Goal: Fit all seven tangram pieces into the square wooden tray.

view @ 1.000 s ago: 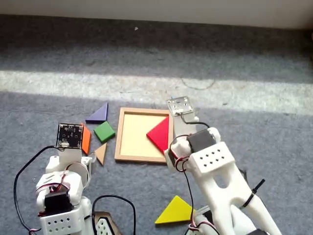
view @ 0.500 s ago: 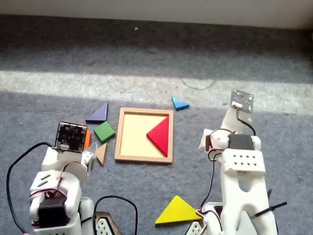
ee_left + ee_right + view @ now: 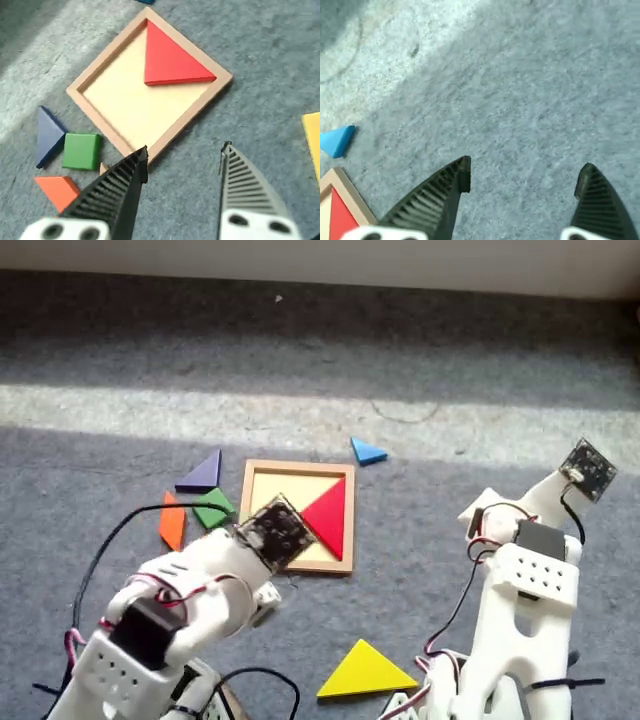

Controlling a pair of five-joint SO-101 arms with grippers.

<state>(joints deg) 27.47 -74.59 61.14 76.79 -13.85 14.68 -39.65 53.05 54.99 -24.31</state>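
Pieces judged light, stiff, flat. Tops likely slippery, so best pinched across thin side edges. Seated in tray [image 3: 300, 465]: red triangle [image 3: 328, 512]. Laid just left of tray: green square [image 3: 212, 507], purple triangle [image 3: 203, 473], orange piece [image 3: 172, 523]. Just past tray's far right corner: blue triangle [image 3: 368, 451]. Well apart on tray's near side: yellow triangle [image 3: 365, 672]. Over tray's near edge: left hand [image 3: 184, 149], spread, nothing held. Off to right of tray: right hand [image 3: 526, 165], spread, empty, blue triangle nearest.
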